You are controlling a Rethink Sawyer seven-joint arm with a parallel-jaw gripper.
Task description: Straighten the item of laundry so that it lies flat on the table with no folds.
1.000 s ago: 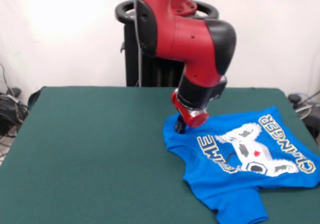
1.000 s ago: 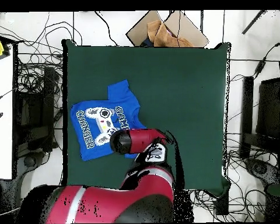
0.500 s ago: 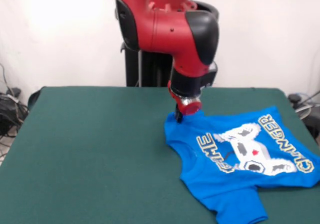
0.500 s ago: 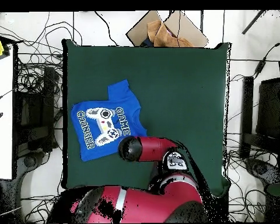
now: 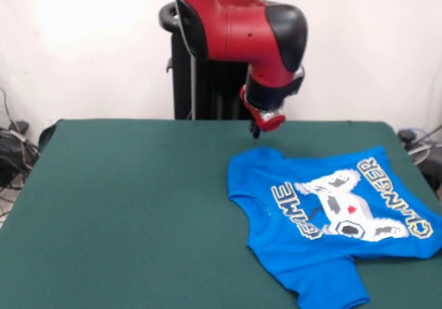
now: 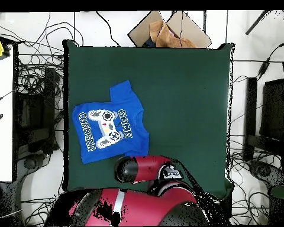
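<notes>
The blue T-shirt (image 5: 324, 219) lies on the tabletop (image 5: 124, 212). The gripper (image 5: 256, 133) hangs above its far sleeve; whether its jaws are parted cannot be told.

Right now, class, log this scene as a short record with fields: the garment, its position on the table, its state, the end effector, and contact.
garment: blue T-shirt printed with a game controller and GAME CHANGER
position: on the green table, toward the right edge in the front view
state: mostly spread out, print facing up; far sleeve looks bunched
end effector: raised above the table just beyond the shirt's far edge; open or shut cannot be told
contact: none visible; shirt lies free
</notes>
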